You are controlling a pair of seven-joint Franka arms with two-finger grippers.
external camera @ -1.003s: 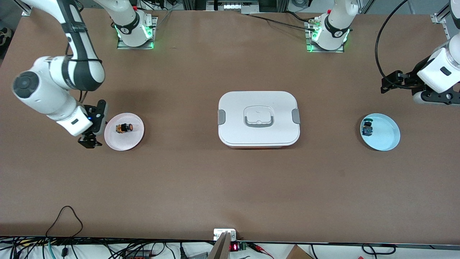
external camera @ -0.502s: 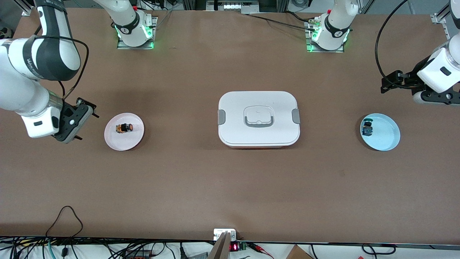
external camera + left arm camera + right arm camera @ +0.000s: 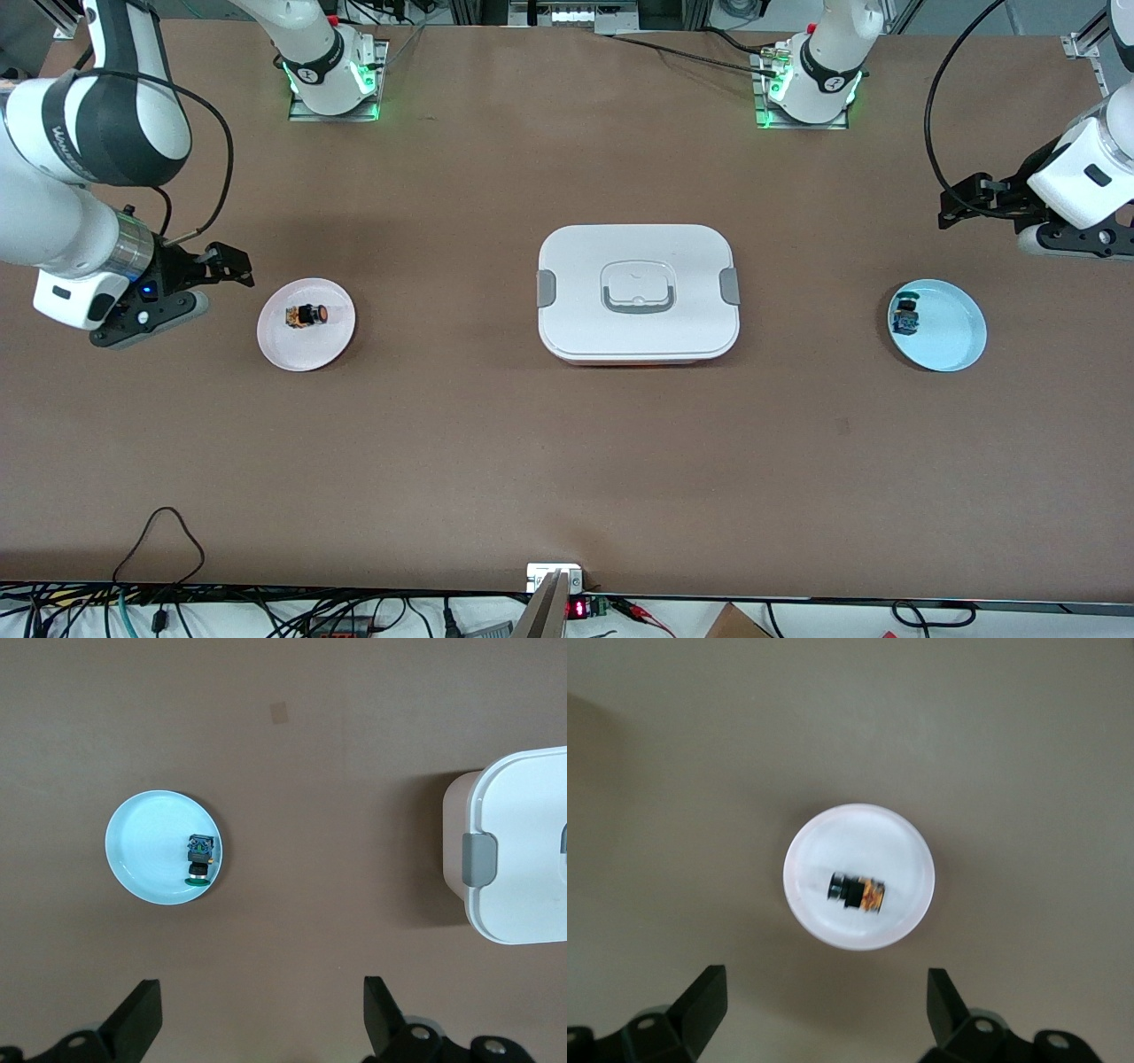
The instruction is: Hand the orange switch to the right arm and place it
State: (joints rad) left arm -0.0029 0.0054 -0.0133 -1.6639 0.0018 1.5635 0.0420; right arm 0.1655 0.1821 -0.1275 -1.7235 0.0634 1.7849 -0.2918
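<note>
The orange switch [image 3: 306, 315] lies on its side on a small pink plate [image 3: 306, 347] toward the right arm's end of the table. It also shows in the right wrist view [image 3: 857, 891] on the plate [image 3: 859, 837]. My right gripper [image 3: 232, 268] is open and empty, over bare table beside the plate, apart from it; in its own view [image 3: 826, 997] nothing lies between the jaws. My left gripper [image 3: 961, 202] is open and empty and waits over the table near a light blue plate [image 3: 952, 341]; in its own view [image 3: 261, 1010] only bare table shows between the jaws.
A blue-and-green component [image 3: 904, 315] lies on the light blue plate, also in the left wrist view [image 3: 201, 858]. A closed white lidded container [image 3: 638, 292] with grey latches stands mid-table. Cables hang along the table's near edge.
My right arm has swung away from the pink plate's edge toward its end of the table, and its gripper has turned to face the plate. The switch and left arm have not moved.
</note>
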